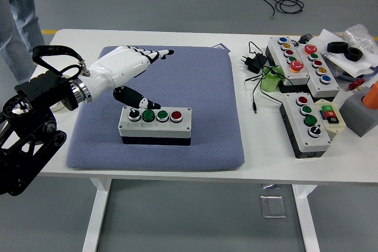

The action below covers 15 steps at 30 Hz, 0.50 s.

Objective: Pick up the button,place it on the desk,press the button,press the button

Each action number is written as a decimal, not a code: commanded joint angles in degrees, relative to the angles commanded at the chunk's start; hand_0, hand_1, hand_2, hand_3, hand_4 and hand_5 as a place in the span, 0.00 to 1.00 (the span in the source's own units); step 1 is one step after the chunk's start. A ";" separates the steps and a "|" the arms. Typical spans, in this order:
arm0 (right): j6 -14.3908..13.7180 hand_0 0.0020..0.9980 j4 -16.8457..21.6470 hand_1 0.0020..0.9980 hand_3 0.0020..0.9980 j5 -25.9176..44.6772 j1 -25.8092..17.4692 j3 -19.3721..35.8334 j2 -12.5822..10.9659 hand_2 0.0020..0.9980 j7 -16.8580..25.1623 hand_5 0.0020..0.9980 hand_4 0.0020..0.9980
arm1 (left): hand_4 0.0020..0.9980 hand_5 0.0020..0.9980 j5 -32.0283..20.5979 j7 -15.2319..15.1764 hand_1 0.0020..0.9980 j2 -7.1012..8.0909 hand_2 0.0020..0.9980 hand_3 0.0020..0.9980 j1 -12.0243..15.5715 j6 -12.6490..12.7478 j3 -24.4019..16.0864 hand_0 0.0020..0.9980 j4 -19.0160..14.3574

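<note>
Button box [155, 124] sits on blue mat [195, 81] near worktop's [177, 36] front-left edge: placing looks done. Left hand [127, 66] hovers above, fingers extended, gripping nothing. Presses probably finished or one pending.

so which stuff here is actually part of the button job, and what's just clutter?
Job:
- button box on blue mat
- left hand, open, raised above it

Clutter:
- other button boxes at right
- black adapter
- tape roll
- white tray at left
- person standing far left
</note>
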 joint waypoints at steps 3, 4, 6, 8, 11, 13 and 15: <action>0.01 0.63 0.00 0.55 0.57 -0.04 0.01 0.03 0.00 0.62 -0.01 0.24 0.31 | 0.95 1.00 -3.50 2.91 0.09 0.54 0.13 0.81 0.39 1.98 0.11 0.13 -3.70; 0.00 0.63 0.00 0.55 0.57 0.02 0.02 -0.03 0.00 0.62 0.00 0.24 0.31 | 0.95 1.00 -4.62 3.64 0.09 0.69 0.13 0.81 0.60 2.09 0.30 0.13 -4.68; -0.02 0.63 0.00 0.55 0.57 0.15 0.04 -0.12 -0.01 0.62 0.03 0.24 0.31 | 0.95 1.00 -6.82 5.03 0.09 0.88 0.13 0.81 0.97 1.82 0.69 0.13 -6.45; -0.06 0.63 0.00 0.55 0.57 0.23 0.06 -0.13 0.01 0.62 0.04 0.24 0.31 | 0.95 1.00 -8.13 7.09 0.09 0.82 0.13 0.81 1.22 -0.75 1.00 0.13 -7.67; -0.05 0.63 0.00 0.55 0.57 0.08 0.11 -0.08 0.01 0.62 0.06 0.25 0.31 | 0.89 1.00 -11.26 9.94 0.00 0.77 0.04 0.74 1.53 -5.70 1.32 0.05 -8.23; -0.07 0.63 0.00 0.55 0.57 0.14 0.11 -0.06 0.01 0.62 0.08 0.25 0.31 | 0.89 1.00 -12.81 11.16 0.00 0.79 0.04 0.74 1.63 -9.03 1.53 0.05 -8.26; -0.09 0.63 0.00 0.55 0.57 0.15 0.09 -0.05 0.01 0.62 0.09 0.25 0.31 | 0.86 1.00 -14.19 12.69 0.00 0.83 0.03 0.74 1.80 -12.76 1.95 0.05 -8.12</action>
